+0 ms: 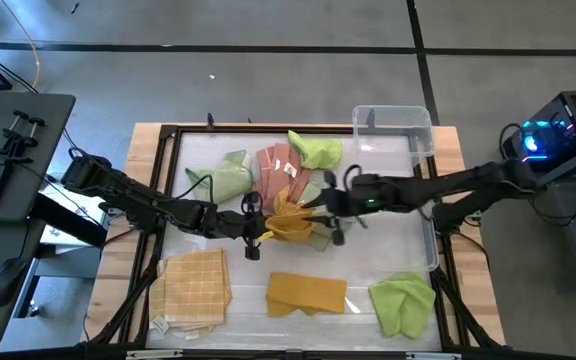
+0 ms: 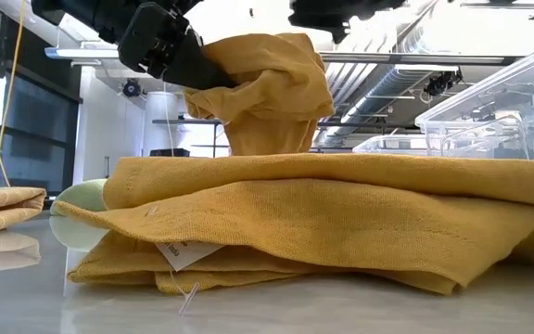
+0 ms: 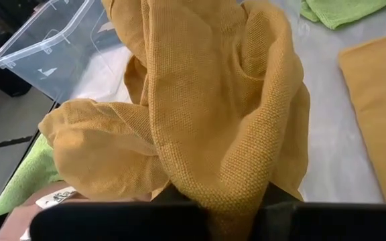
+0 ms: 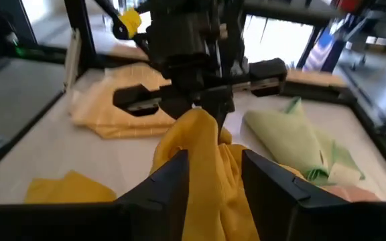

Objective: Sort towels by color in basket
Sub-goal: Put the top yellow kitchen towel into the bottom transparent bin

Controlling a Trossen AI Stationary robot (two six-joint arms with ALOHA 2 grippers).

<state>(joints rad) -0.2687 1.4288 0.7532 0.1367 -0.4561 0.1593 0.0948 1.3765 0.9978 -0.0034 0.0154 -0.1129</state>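
Observation:
A mustard yellow towel (image 1: 288,222) hangs bunched up over the middle of the table, between my two grippers. My left gripper (image 1: 258,232) comes at it from the table's left and is shut on it. My right gripper (image 1: 320,212) comes from the right and is open around it. A second mustard towel (image 1: 306,292) lies folded near the table's near edge, between a tan check towel (image 1: 196,285) and a lime green towel (image 1: 403,303). Pale green (image 1: 223,180), salmon pink (image 1: 280,168) and lime green (image 1: 315,150) towels lie in a heap behind. My left gripper (image 3: 220,204) pinches a bunched fold of the mustard towel (image 3: 213,181) between its two fingers, coming level from the table's left. Several layers spill out past the fingers. In the low view the towel (image 2: 267,93) hangs lifted clear of the table. My right gripper (image 4: 213,177) has a gathered part of the mustard towel (image 4: 203,154) between its two fingers (image 4: 173,181), coming from the table's right, opposite the left gripper (image 4: 193,94). The cloth bulges above the fingers and hangs slack below them.
A clear plastic bin (image 1: 393,130) stands at the table's far right corner. A black frame (image 1: 168,160) runs round the work surface. The sorted towels line the near edge; bare tabletop shows on the right between the bin and the near lime green towel.

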